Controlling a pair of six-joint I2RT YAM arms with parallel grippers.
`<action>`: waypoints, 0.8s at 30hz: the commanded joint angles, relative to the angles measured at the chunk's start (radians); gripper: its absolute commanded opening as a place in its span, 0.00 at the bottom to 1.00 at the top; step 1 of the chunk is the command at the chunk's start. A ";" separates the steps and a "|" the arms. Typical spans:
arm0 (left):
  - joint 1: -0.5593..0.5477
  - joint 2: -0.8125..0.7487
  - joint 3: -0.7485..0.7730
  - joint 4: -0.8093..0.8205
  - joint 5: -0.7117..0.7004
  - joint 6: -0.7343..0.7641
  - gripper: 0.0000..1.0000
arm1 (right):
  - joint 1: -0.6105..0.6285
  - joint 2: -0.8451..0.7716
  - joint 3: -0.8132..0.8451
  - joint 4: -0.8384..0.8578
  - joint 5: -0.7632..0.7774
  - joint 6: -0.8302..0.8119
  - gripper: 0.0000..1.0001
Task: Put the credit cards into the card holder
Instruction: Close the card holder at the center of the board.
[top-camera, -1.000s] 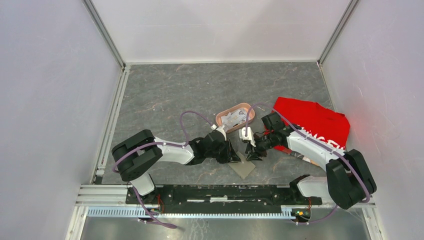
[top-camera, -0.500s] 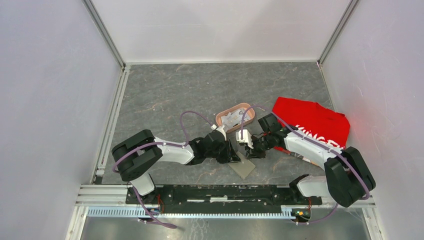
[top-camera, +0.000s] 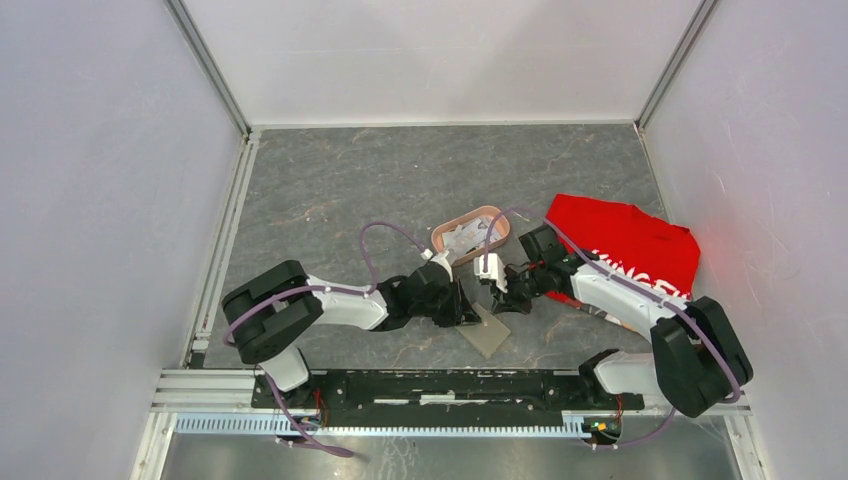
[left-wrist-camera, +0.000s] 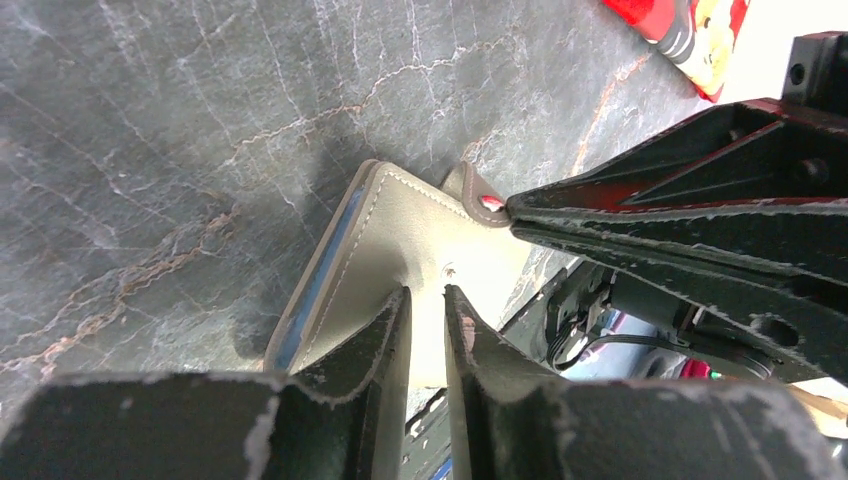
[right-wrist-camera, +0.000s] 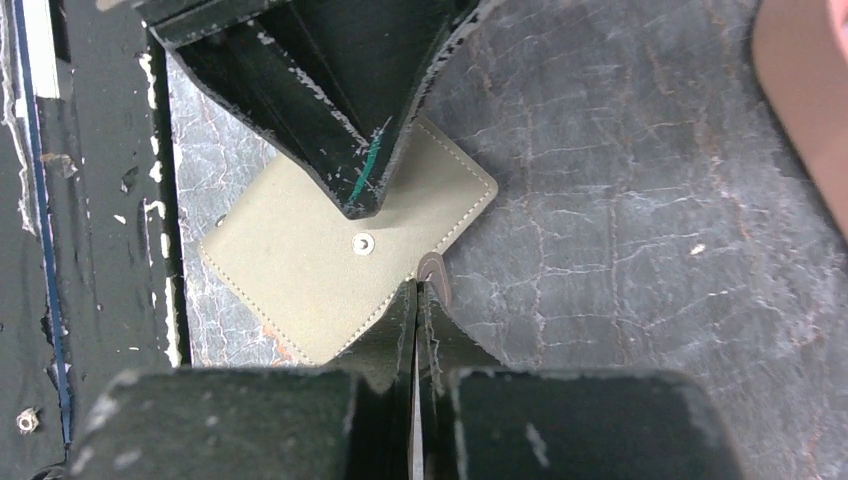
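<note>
small olive-grey folded wallet (right-wrist-camera: 300, 265) lies on the grey marbled table (top-camera: 350, 190). left jaws press on it, slightly parted, gripping nothing. right jaws clenched at its snap tab (right-wrist-camera: 432, 268), can't tell if pinching. cards (top-camera: 462, 238) in pink oval tray (right-wrist-camera: 805, 90): whitish blur.

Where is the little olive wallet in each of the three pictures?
Top external: the card holder lies just below the picture's middle, slightly right.
Left wrist: the card holder fills the centre, one stitched corner pointing up.
Right wrist: the card holder sits left of centre, a tilted square.
Shared landmark: the left gripper, its tips at the wallet in every view.
</note>
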 joint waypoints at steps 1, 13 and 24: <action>0.001 -0.041 -0.019 -0.069 -0.121 0.001 0.26 | -0.018 -0.054 0.005 0.082 -0.008 0.059 0.00; 0.002 -0.191 -0.037 -0.049 -0.162 0.104 0.40 | -0.050 -0.032 0.005 0.099 -0.040 0.082 0.00; 0.007 -0.048 0.017 0.012 -0.130 0.068 0.19 | -0.047 -0.008 0.006 0.086 -0.083 0.060 0.00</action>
